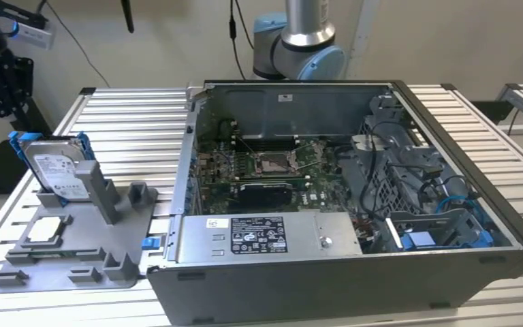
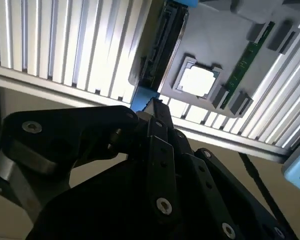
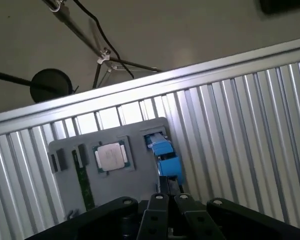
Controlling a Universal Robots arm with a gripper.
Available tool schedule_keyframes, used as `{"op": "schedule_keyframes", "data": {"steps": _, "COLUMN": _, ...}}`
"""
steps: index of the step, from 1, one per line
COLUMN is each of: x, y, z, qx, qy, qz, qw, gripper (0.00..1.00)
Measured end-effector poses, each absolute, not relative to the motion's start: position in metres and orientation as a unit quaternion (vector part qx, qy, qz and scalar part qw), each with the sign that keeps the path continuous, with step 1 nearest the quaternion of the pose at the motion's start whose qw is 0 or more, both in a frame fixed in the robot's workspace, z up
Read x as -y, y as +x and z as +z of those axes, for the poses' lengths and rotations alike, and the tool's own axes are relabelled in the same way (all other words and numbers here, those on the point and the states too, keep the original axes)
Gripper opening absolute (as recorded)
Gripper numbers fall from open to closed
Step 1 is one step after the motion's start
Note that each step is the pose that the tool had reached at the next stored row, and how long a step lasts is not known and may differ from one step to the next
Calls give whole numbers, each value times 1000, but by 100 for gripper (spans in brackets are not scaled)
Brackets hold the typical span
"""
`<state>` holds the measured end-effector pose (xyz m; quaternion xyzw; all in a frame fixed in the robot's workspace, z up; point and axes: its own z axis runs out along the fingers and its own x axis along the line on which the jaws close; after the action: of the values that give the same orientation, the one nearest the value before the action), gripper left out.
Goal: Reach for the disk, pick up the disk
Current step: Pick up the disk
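Disk (image 1: 55, 165) stands on edge in a slot of the grey fixture tray (image 1: 80, 255), label face out, blue side rails up both narrow edges; a grey post of the tray covers its lower corner. Tray sits on the slatted table (image 1: 125, 116), to the exterior view's left of the open computer case (image 1: 334, 276) and apart from it. A small square chip (image 1: 48, 230) lies flat in its own recess nearer the tray's front. In the first wrist view the disk (image 3: 162, 152) shows top edge on, just beside the chip. Gripper (image 2: 152, 107) hangs above the table edge by the tray, aimed down at the disk's upper edge, not touching it. Gripper state: closed, holding nothing, the fingers together in both wrist views. Reach under way, pick not yet made. Handling, judged: metal body, rigid, will not give under clamp; likely dense for its size, so it needs a firm hold. Flat faces look smooth and may slip. Rails are plastic, probably springy, so a poor place to clamp. Shock-sensitive part: no knocks against the slot walls. Best hold seems across the two broad faces at the free top edge, midway between the rails, clear of the post
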<state>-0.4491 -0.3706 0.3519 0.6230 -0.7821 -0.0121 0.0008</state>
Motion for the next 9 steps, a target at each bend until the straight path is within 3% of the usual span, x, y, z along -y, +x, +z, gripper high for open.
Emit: {"op": "schedule_keyframes", "data": {"steps": 9, "x": 371, "y": -449, "z": 352, "qx": 728, "qy": 685, "qz": -12, "qw": 2, "gripper": 0}}
